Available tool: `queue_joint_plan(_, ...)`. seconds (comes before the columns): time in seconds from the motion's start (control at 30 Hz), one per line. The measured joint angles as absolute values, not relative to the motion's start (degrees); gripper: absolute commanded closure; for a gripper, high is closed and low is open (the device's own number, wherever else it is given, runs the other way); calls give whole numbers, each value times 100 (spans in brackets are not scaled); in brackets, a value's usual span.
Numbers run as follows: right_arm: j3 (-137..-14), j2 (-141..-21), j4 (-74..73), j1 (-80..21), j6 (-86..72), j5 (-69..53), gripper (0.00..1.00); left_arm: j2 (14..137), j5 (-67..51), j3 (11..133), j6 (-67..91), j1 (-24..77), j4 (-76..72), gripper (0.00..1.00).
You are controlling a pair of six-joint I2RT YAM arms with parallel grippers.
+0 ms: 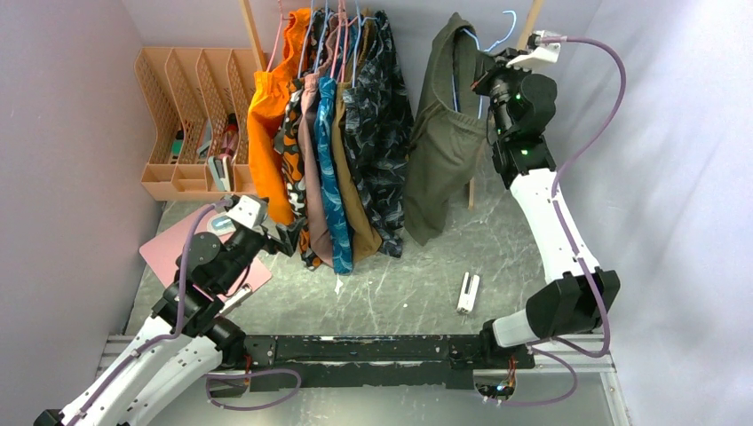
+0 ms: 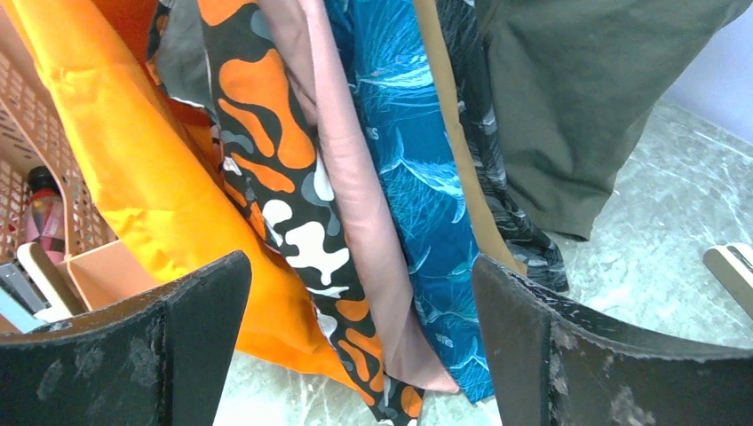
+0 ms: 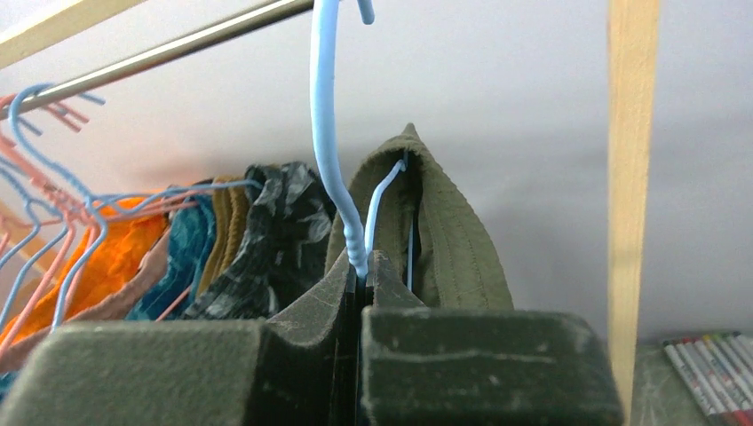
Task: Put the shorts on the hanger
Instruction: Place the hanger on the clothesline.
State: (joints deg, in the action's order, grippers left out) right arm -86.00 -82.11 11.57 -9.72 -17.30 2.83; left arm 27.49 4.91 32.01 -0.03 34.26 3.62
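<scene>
Upright wooden post [image 3: 630, 177] close beside shorts [image 1: 444, 151]

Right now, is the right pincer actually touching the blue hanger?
Touching. The right wrist view shows the right pincer shut on the neck of the hanger, just below its hook, with the blue wire pinched tight and no gap.

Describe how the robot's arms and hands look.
The left arm and right arm have white shells, black joints and lavender cables alongside. The left hand has broad black fingers, scuffed grey; the right hand looks dark and matte. Green lights glow near the right wrist.
</scene>
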Motion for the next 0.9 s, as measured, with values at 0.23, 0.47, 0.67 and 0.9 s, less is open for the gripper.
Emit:
queue_joint_plan(0.23,-8903,-8628,1584,-969,-1605,652,100,2711,768,3127,-5,3457,320,2)
queue_joint_plan(0.47,-9131,-9008,1861,-967,-1553,873,100,2672,886,3116,-23,3479,283,2)
queue_joint_plan(0.67,-9142,-9236,2193,-956,-1457,1020,100,2672,930,3103,-30,3511,272,2)
queue_joint_plan(0.9,-9371,-9485,2373,-943,-1367,1035,100,2652,1033,3065,-71,3527,233,2)
